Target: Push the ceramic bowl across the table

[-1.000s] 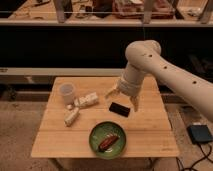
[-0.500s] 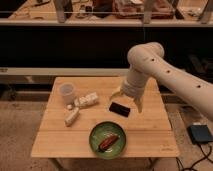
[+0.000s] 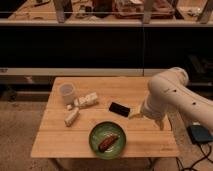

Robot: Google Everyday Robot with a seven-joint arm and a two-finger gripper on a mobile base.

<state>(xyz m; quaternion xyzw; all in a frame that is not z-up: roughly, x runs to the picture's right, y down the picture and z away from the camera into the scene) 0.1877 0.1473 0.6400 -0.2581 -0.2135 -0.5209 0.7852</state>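
Observation:
A green ceramic bowl (image 3: 96, 134) sits near the front edge of the wooden table (image 3: 55, 140), at its middle, with a brown piece of food (image 3: 109, 142) inside. My gripper (image 3: 147, 120) hangs from the white arm over the right part of the table, to the right of the bowl and a little behind it. Its fingers (image 3: 135, 116) point down and stand apart, holding nothing. It does not touch the bowl.
A flat black object (image 3: 119, 109) lies just left of the gripper. A white cup (image 3: 67, 93) and white packets (image 3: 87, 100) (image 3: 71, 117) sit on the left half. A blue object (image 3: 200, 134) lies on the floor at the right. Dark shelving runs behind the table.
The arm and gripper have moved right and toward the table's front, from above the black object to its right side. The bowl has not moved.

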